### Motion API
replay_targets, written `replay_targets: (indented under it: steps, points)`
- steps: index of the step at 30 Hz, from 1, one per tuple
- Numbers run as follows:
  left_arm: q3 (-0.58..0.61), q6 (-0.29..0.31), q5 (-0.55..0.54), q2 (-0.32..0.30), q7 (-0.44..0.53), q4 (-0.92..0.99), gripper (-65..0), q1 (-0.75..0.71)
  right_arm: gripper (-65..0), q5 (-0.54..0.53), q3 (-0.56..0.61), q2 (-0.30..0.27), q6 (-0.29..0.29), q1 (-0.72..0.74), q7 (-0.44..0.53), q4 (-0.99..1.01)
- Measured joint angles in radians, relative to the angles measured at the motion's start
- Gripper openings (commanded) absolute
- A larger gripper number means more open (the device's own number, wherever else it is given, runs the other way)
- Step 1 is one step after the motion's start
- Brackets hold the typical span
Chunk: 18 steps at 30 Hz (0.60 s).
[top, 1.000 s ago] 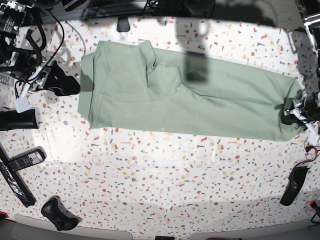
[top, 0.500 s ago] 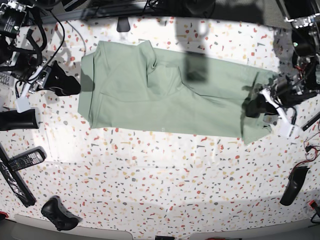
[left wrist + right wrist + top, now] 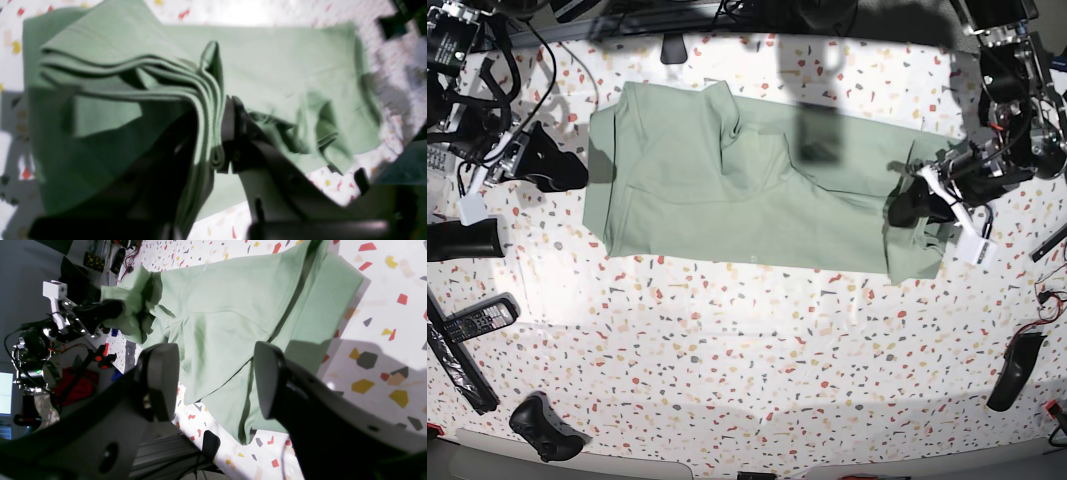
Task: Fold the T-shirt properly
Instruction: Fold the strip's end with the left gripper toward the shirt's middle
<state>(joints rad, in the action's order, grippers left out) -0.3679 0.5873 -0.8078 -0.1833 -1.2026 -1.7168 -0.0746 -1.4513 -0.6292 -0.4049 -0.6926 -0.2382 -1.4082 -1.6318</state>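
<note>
The pale sage-green T-shirt (image 3: 727, 190) lies flat and lengthwise across the speckled table. My left gripper (image 3: 914, 208) is shut on the shirt's right end and holds it raised, bunched and drawn in over the cloth below. In the left wrist view the dark fingers (image 3: 233, 133) clamp several stacked layers of the shirt (image 3: 283, 60). My right gripper (image 3: 575, 176) rests open and empty beside the shirt's left edge. In the right wrist view its two pads (image 3: 156, 383) stand wide apart with the shirt (image 3: 227, 306) beyond them.
Remote controls (image 3: 472, 322), a black cylinder (image 3: 467, 240) and a black game controller (image 3: 542, 425) lie at the left and front left. Cables and gear (image 3: 467, 80) crowd the back left. A black object (image 3: 1012, 370) lies front right.
My left gripper has carried the shirt's right end up and leftward over the cloth, shortening the spread shirt. The right arm has not moved.
</note>
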Motion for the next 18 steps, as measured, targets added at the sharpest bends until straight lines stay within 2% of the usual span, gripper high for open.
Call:
replay_targets:
  steps: [9,13,15,17,18]
  points:
    - [0.000,0.000,-0.010,0.000,0.027,0.000,-65.0,-0.005,-30.5,0.000,0.000,0.000,0.000,0.000,0.000,0.000]
    - [0.000,0.000,-0.048,0.000,0.024,0.000,-65.0,-0.005,-30.5,0.000,0.000,0.000,0.000,0.000,0.000,0.000]
    - [0.000,0.000,-0.109,0.000,-0.004,0.000,-65.0,-0.006,-30.5,0.000,0.000,0.000,0.000,0.000,0.000,0.000]
    - [-0.002,-0.002,-0.229,0.002,-0.086,0.000,-64.8,-0.006,-30.5,0.000,0.000,0.000,0.000,0.000,0.000,0.000]
    - [-0.002,0.000,-0.296,0.007,-0.128,0.000,-60.9,-0.006,-30.5,0.000,0.000,0.000,0.000,0.000,0.000,0.000]
